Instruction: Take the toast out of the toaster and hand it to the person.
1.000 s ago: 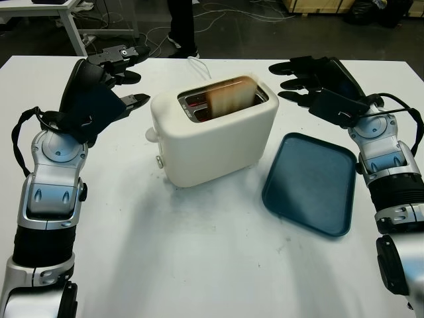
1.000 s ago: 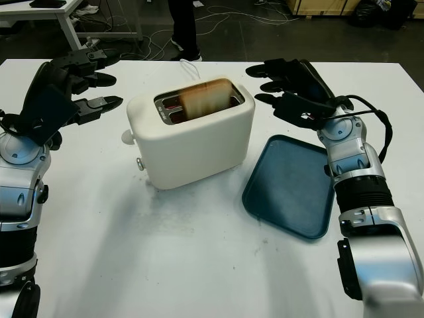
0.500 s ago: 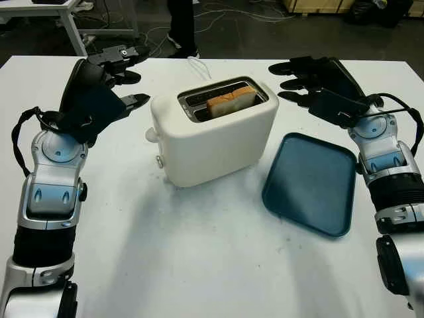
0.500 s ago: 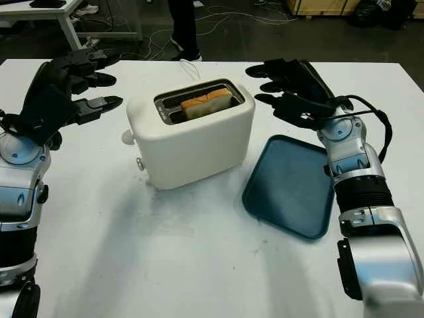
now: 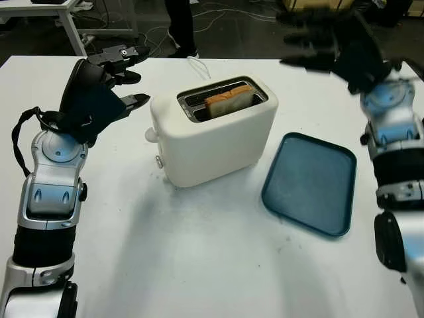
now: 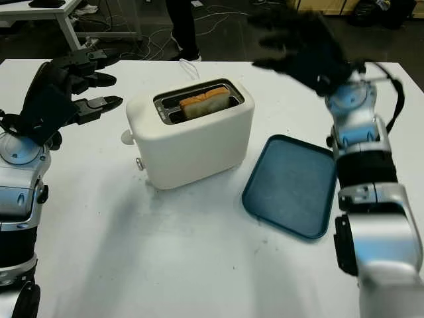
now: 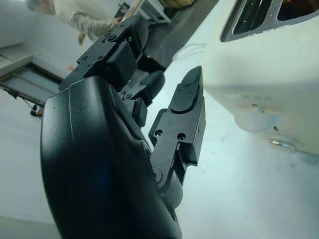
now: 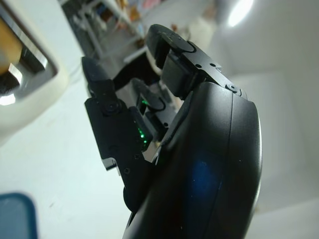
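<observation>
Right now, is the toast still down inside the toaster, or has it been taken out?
Still in. The toast stands upright in one slot of the toaster, its top edge poking above the rim. Neither the left hand nor the right hand touches it.

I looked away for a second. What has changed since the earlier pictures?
The toast popped up and settled in the toaster slot. The right hand has lifted higher, beyond the toaster's right side, open. The left hand, toaster and blue tray stayed put.
</observation>
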Motion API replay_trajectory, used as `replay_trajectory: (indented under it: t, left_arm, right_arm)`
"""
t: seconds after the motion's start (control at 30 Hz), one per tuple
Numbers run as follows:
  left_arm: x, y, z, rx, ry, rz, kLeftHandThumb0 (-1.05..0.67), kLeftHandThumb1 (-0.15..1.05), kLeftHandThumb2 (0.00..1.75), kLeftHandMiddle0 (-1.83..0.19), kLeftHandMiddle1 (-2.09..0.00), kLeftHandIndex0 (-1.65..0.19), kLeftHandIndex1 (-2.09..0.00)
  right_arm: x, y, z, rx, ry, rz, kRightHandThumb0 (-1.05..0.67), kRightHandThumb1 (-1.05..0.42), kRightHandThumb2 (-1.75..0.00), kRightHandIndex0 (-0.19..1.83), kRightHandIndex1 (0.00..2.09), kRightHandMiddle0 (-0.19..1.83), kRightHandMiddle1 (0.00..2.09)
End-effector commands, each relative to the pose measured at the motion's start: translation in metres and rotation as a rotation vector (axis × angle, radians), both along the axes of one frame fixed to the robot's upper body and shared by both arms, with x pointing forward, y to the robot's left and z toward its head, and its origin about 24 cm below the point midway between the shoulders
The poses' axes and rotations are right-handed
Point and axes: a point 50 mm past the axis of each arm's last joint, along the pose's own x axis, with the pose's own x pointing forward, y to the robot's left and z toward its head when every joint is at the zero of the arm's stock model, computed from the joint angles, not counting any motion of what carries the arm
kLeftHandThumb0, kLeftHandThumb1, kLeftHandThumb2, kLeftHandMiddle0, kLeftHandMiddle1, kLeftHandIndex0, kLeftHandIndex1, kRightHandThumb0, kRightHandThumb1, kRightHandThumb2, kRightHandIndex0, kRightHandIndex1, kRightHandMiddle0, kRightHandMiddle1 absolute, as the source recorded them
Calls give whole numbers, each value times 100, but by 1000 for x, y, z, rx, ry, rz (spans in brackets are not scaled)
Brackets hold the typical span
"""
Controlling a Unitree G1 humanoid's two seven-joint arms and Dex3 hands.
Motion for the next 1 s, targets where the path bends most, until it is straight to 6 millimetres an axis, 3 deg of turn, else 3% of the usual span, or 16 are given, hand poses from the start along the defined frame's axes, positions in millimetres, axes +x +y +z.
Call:
replay_trajectory:
  t: [0.0, 0.13, 0.37, 0.53, 0.7, 0.97]
  left_arm:
    - [-1, 1, 3, 1, -12, 9, -26, 92, 3, -34, -78, -59, -7]
    - [-1, 1, 3, 1, -15, 10, -27, 92, 3, -34, -78, -59, -7]
    - [-1, 0, 3, -4, -17, 4, -26, 92, 3, -33, -78, -59, -7]
    - [0, 1, 3, 6, -18, 7, -28, 91, 3, -34, -79, -59, -7]
    - [-1, 1, 3, 8, -20, 6, -28, 92, 3, -34, -79, -59, -7]
    - [-1, 0, 2, 0, -11, 1, -27, 92, 2, -34, -78, -59, -7]
  right_arm:
    - [-4, 16, 15, -40, -62, 65, -40, -62, 0, 95, 8, 86, 6]
    - [-9, 38, 20, -145, -67, 130, -47, -62, 0, 98, 11, 88, 7]
    - [-12, 66, 6, -362, -54, 177, -56, -61, 0, 101, 17, 91, 8]
    - [-12, 75, -7, -433, -17, 201, -49, -60, 0, 100, 20, 91, 7]
    - [-9, 79, -20, -530, -11, 202, -52, -61, 0, 97, 23, 92, 6]
    - [-6, 79, -30, -637, -130, 164, -50, -61, -1, 89, 27, 92, 5]
